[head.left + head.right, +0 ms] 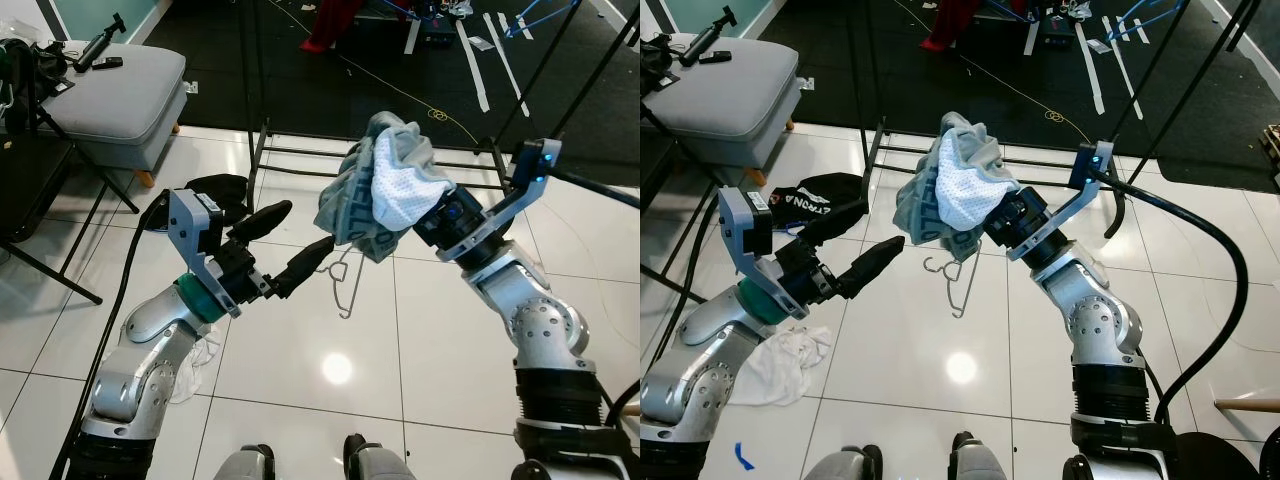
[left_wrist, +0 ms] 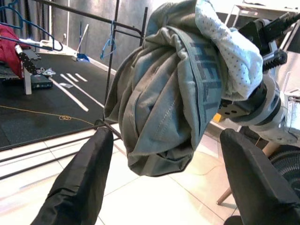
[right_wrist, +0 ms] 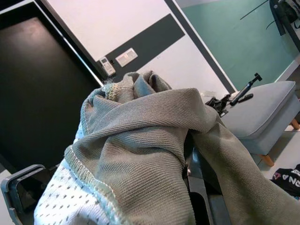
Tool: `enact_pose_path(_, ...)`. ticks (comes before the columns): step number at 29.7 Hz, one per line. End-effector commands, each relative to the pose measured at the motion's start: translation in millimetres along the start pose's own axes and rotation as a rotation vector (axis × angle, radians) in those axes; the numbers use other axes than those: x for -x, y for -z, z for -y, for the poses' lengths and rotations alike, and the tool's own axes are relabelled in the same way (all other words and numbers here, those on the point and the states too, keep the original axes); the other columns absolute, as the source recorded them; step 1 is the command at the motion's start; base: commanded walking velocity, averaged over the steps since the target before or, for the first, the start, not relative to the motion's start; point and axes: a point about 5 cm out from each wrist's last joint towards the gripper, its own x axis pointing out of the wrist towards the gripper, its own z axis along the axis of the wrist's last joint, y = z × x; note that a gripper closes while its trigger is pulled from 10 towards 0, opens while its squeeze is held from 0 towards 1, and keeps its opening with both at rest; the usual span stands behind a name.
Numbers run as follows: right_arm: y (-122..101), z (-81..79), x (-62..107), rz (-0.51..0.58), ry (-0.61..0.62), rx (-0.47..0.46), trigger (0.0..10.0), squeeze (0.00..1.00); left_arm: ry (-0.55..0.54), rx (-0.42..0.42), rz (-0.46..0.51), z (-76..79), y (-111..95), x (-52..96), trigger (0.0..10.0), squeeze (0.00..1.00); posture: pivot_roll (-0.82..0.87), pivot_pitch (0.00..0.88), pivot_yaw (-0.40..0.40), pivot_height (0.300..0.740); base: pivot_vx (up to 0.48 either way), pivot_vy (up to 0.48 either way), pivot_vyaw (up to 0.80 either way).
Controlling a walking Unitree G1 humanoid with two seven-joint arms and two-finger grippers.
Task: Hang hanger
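A grey-green garment (image 1: 385, 185) with a white mesh lining is bunched up over my right gripper (image 1: 995, 222), which is raised at centre and shut on the bundle. Cloth hides most of its fingers in the right wrist view. A thin wire hanger (image 1: 343, 285) lies on the floor below the garment. My left gripper (image 1: 305, 228) is open just left of the bundle, its upper fingertip clear of the cloth and its lower one (image 1: 318, 250) clear of it too. In the left wrist view the garment (image 2: 173, 93) hangs between and beyond the two fingers (image 2: 84, 183).
A black clothes rack frame (image 1: 262, 130) stands ahead on the tile floor, with a blue hanger (image 2: 110, 42) on it. A grey ottoman (image 1: 120, 90) sits at far left. A black garment (image 1: 815, 200) and white cloth (image 1: 790, 360) lie on the floor.
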Motion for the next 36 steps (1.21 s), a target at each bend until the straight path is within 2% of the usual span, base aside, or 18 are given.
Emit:
enact_pose_path(1,-0.6,0.7,-0.2,0.002,0.005,0.006,10.0,0.00,0.025,-0.006,-0.014,4.2,0.1,-1.6,10.0,0.00,-0.01,0.110,0.023,0.740,0.000,0.000,0.00)
enact_pose_path(5,0.8,-0.3,-1.1,-0.001,-0.001,0.003,10.0,0.00,0.029,-0.005,-0.019,6.2,2.7,-4.0,10.0,0.00,-0.01,0.110,0.023,0.740,0.000,0.000,0.00)
enact_pose_path(11,8.2,-5.3,-5.3,-0.010,-0.019,-0.016,10.0,0.00,0.041,0.015,-0.016,14.2,9.4,-15.7,10.0,0.00,-0.01,0.107,0.027,0.740,0.000,0.000,0.00)
enact_pose_path(35,28.0,-17.2,-21.9,-0.019,-0.055,-0.063,10.0,0.00,0.072,-0.002,-0.047,21.6,14.9,-21.9,10.0,0.00,-0.01,0.115,0.022,0.740,0.000,0.000,0.00)
enact_pose_path(36,29.1,-18.4,-22.9,-0.019,-0.060,-0.068,10.0,0.00,0.062,-0.005,-0.047,20.6,15.2,-21.8,7.7,0.00,-0.01,0.116,0.021,0.740,0.000,0.000,0.00)
